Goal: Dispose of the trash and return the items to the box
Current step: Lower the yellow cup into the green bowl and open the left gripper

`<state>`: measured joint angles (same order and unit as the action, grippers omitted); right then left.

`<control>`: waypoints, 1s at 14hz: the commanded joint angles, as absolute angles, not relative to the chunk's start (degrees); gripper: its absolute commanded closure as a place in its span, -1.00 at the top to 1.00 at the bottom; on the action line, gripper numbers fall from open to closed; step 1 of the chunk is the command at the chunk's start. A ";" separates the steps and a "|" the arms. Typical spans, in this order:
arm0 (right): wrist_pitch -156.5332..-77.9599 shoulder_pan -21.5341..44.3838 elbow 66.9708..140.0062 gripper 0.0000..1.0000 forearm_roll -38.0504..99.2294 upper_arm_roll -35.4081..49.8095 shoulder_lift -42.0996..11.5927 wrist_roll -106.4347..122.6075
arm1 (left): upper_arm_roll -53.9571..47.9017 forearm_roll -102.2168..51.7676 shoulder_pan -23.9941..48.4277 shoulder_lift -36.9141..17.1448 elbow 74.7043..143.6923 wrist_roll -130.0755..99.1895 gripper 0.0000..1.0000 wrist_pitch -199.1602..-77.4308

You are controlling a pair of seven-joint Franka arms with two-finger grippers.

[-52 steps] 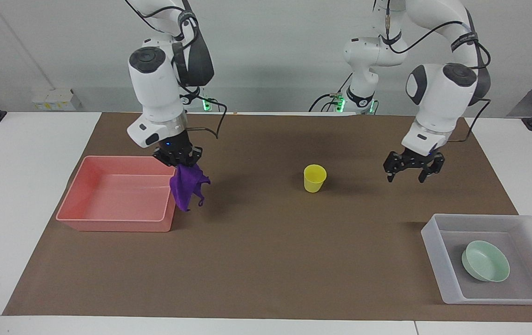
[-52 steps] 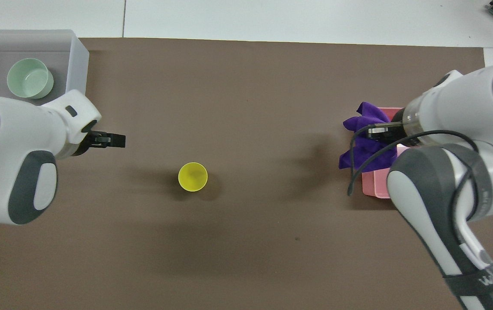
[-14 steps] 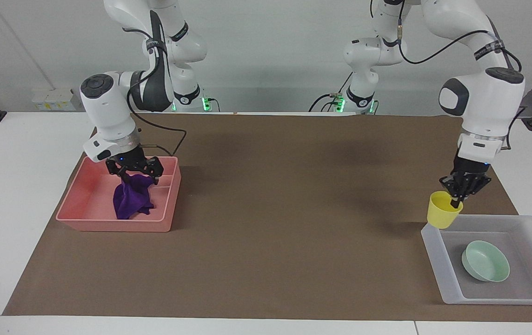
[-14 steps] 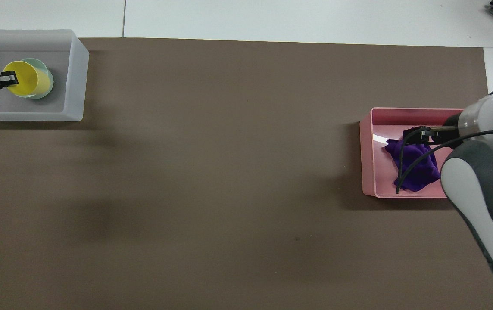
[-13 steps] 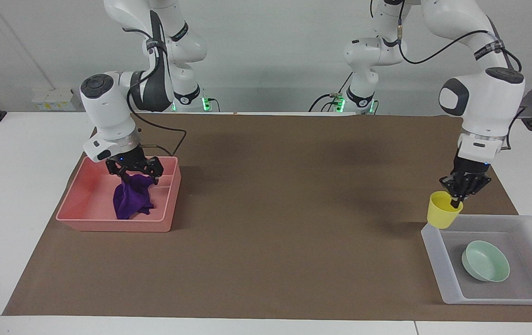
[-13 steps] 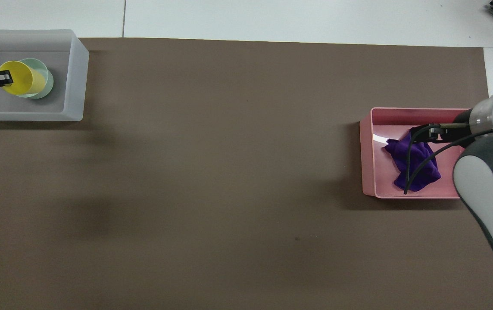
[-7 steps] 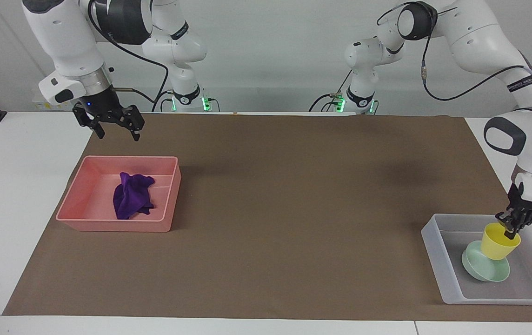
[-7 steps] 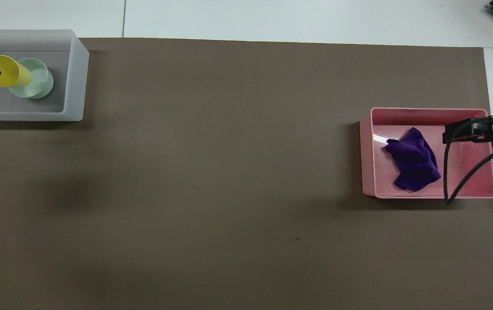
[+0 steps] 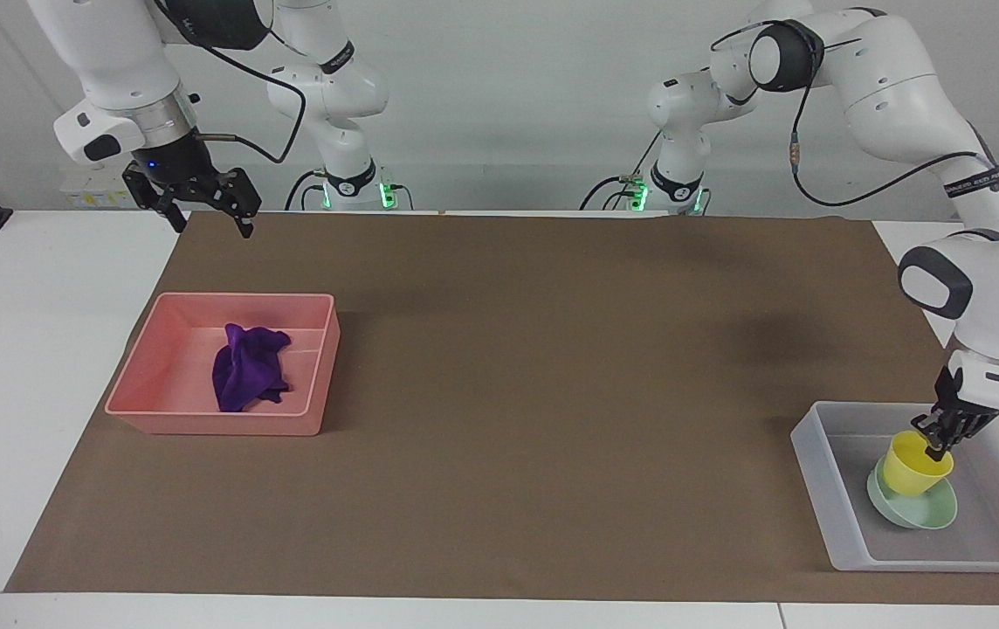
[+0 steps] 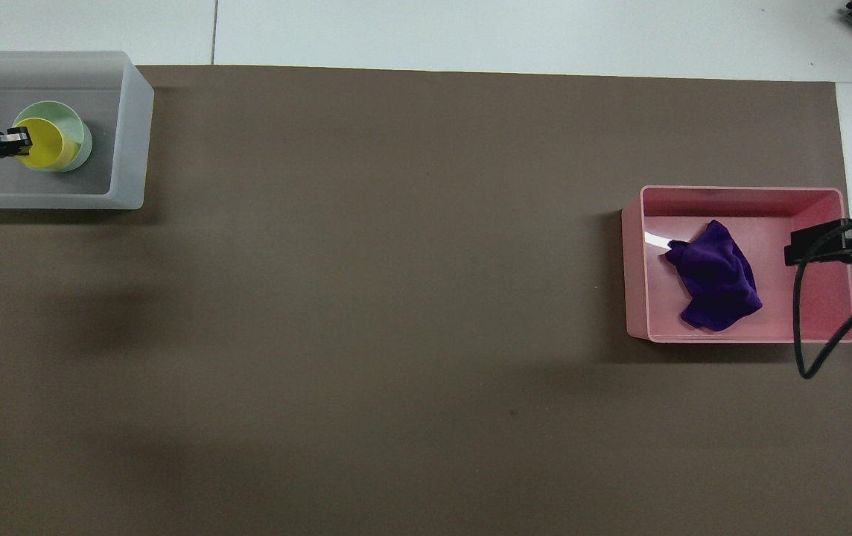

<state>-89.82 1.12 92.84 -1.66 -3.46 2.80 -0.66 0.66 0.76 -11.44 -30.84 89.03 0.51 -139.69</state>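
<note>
Right now my left gripper [image 9: 936, 445] is clamped on the rim of the yellow cup [image 9: 914, 465], pinching its wall at about two o'clock in the facing view. The cup sits in the mint-green bowl [image 9: 926, 511], tilted a little, and the bowl lies inside the translucent box [image 9: 823, 489] at my left arm's end of the table. My right gripper [image 9: 203, 214] hangs high with its fingers spread apart, holding nothing. Below it, toward five o'clock in that view, the purple rag [image 9: 246, 377] lies crumpled in the pink bin [image 9: 211, 424] on the brown mat [image 9: 552, 393].
</note>
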 commanded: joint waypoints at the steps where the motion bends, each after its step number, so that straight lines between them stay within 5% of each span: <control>1: -88.86 0.62 93.95 1.00 -2.46 -3.25 4.30 1.58 | 0.44 0.44 -11.16 -30.23 89.21 1.23 0.23 -138.44; 4: -88.95 0.00 94.66 1.00 -1.85 -3.34 4.75 1.41 | -0.09 0.53 -10.55 -29.01 89.03 1.23 1.00 -137.64; 8: -88.77 0.00 94.75 1.00 -1.58 -3.34 4.83 1.41 | -0.18 0.44 -6.78 -20.59 91.74 3.42 1.00 -129.57; 14: -88.86 0.09 94.75 1.00 -1.49 -3.34 4.83 1.41 | -0.18 0.35 2.18 -2.58 108.43 2.90 1.00 -126.49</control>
<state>-89.37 0.52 93.22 -1.67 -3.51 3.32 0.08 -1.15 0.73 -0.77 -10.50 99.74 2.50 -127.66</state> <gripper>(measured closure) 0.000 0.000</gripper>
